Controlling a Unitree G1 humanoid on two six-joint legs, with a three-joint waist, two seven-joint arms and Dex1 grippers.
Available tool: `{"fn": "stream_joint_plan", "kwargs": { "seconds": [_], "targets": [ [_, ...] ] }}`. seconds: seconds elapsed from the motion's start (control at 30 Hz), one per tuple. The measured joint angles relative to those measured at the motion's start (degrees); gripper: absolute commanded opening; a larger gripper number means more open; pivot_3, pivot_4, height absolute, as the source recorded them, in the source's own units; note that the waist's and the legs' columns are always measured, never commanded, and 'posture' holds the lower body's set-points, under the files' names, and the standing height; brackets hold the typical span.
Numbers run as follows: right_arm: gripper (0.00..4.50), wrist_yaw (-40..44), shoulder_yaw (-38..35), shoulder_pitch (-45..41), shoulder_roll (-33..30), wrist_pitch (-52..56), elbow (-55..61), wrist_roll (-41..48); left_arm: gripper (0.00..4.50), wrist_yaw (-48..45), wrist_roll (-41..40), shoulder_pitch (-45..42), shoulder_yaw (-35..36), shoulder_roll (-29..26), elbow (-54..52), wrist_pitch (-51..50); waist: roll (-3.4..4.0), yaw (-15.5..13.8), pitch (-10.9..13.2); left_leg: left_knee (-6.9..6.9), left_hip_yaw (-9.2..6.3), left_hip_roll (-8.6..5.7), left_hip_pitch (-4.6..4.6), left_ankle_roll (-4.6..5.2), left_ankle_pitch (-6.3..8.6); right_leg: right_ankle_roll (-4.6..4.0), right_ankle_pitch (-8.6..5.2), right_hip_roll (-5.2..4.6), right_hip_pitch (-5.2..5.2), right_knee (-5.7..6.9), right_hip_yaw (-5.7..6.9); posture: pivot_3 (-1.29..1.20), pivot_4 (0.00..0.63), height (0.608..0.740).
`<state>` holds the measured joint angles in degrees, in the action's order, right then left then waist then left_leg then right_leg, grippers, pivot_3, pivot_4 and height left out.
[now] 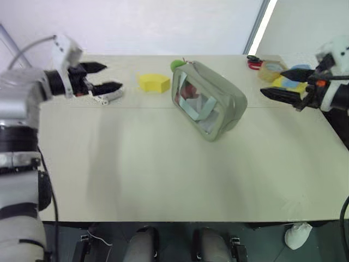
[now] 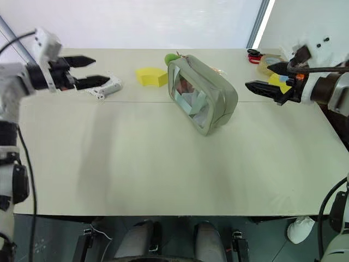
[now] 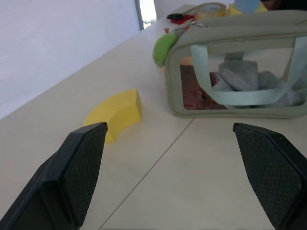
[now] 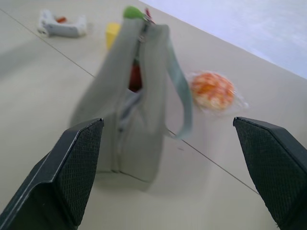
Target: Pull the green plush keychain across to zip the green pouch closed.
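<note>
Here, the soft sage-green fabric pouch with its clear plastic window and pale strap (image 1: 209, 101) stands on edge mid-table. The small lime-green fuzzy plush keychain (image 1: 177, 65) hangs at its far end, beside a yellow foam block (image 1: 154, 83). My left gripper (image 1: 104, 77) and right gripper (image 1: 279, 84) hover well apart on either side of the pouch, both spread wide and empty. I judge the pouch light and floppy, so I'd steady its body and pinch the squashy plush.
</note>
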<state>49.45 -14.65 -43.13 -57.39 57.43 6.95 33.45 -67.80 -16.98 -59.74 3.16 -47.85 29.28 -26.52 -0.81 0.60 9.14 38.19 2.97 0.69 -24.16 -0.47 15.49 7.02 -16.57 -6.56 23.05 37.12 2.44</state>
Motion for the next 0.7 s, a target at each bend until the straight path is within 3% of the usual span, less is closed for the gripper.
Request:
{"fn": "stream_joint_plan", "kwargs": {
  "seconds": [0.2,0.7],
  "targets": [
    [4.50,-4.83,-0.02,2.34,5.77,3.56,6.54,3.35,4.47,-0.71,0.30,0.50,-0.37,2.71,2.12,0.96,-0.03,0.00,0.02,0.08,-0.03,0.00,-0.23,-0.06,-0.04,0.00,0.00,-0.02,0.19,0.05,0.01,0.00,0.150,0.740],
    [4.50,-8.13,0.45,-0.12,5.68,3.52,6.36,3.87,4.47,-0.08,1.22,3.06,-0.20,2.77,1.29,2.20,-0.03,0.06,0.02,0.07,-0.04,0.01,-0.22,-0.05,-0.03,0.00,0.00,-0.02,0.21,0.07,0.00,0.00,0.150,0.740]
  ]
}}
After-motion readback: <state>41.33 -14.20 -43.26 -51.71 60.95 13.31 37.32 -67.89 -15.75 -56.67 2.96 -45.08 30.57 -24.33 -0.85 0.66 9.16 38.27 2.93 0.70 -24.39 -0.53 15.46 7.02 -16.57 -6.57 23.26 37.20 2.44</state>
